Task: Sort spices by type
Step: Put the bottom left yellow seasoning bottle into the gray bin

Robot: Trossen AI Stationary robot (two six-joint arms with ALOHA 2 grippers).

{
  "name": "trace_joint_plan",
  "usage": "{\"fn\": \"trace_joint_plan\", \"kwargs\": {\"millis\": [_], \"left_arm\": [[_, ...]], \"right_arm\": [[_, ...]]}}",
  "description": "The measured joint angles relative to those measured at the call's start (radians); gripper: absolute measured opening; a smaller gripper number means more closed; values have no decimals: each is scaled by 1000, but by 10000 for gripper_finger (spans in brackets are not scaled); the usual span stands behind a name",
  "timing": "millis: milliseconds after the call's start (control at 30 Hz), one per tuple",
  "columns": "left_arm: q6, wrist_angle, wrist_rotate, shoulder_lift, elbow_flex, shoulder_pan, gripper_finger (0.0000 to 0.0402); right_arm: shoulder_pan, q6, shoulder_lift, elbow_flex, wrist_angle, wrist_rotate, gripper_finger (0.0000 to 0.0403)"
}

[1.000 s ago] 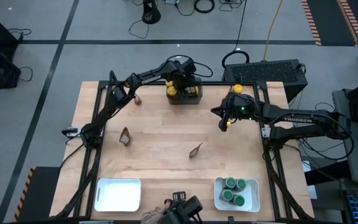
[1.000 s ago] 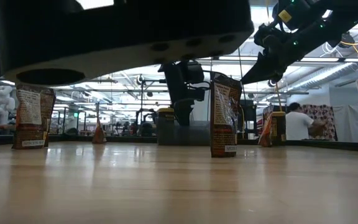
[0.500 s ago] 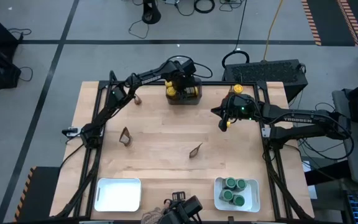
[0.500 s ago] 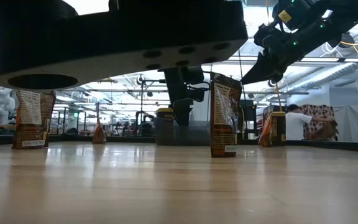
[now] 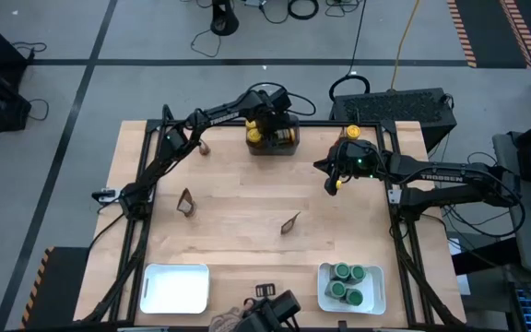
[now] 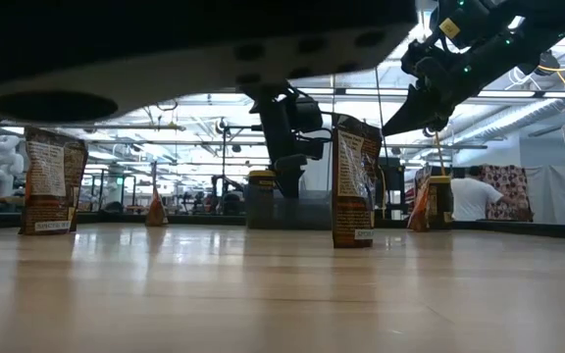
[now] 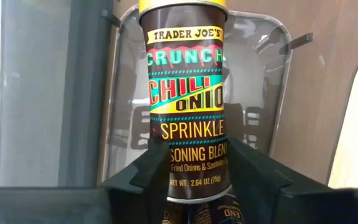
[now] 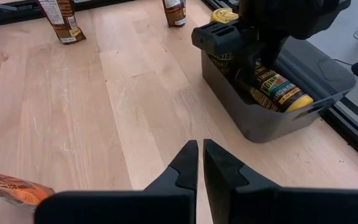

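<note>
Yellow-lidded jar (image 7: 185, 106), label reading chili onion sprinkle, is sitting between the left gripper's (image 7: 194, 171) two dark fingers, over the dark grey bin (image 5: 275, 140) at the table's far edge. The fingers are flanking the jar's lower body; whether they are pressing it or only bracketing it, I cannot tell. Judgement: the jar is being settled into the bin, so it is approached from above where the bin's walls leave room.

More yellow-lidded jars (image 8: 278, 87) are lying on their sides in the bin, visible in the right wrist view beside the left arm. Judgement: the bin is serving as the sorting place for the yellow-lidded jars.

Green-lidded jars (image 5: 348, 281) are standing together in the white tray (image 5: 325, 297) at the near right corner, grouped as one type. The other white tray (image 5: 175, 288) at the near left is holding nothing, presumably reserved for another type.

Brown-orange packets are standing apart on the wood: one (image 5: 186, 202) left of centre, one (image 5: 290, 222) near the middle, one (image 5: 205, 147) at the far left by the left arm. Not yet sorted.

The right gripper (image 8: 197, 165) is hanging above the table right of the bin, fingers clenched on nothing. Judgement: it is waiting clear so the left arm can work the bin alone.
</note>
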Motion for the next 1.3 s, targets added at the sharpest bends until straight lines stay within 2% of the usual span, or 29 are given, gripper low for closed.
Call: {"fn": "trace_joint_plan", "kwargs": {"millis": [167, 500, 1200, 1300], "left_arm": [[1, 1, 0, -6, -1, 0, 126], [-18, 0, -1, -10, 32, 1, 102], [-11, -49, 5, -11, 50, -3, 99], [5, -48, 7, -12, 52, -3, 85]], "right_arm": [[0, -1, 0, 0, 0, 0, 6], [0, -3, 0, 0, 0, 0, 6], [0, -17, 0, 0, 1, 0, 6], [0, -19, 0, 0, 1, 0, 6]]}}
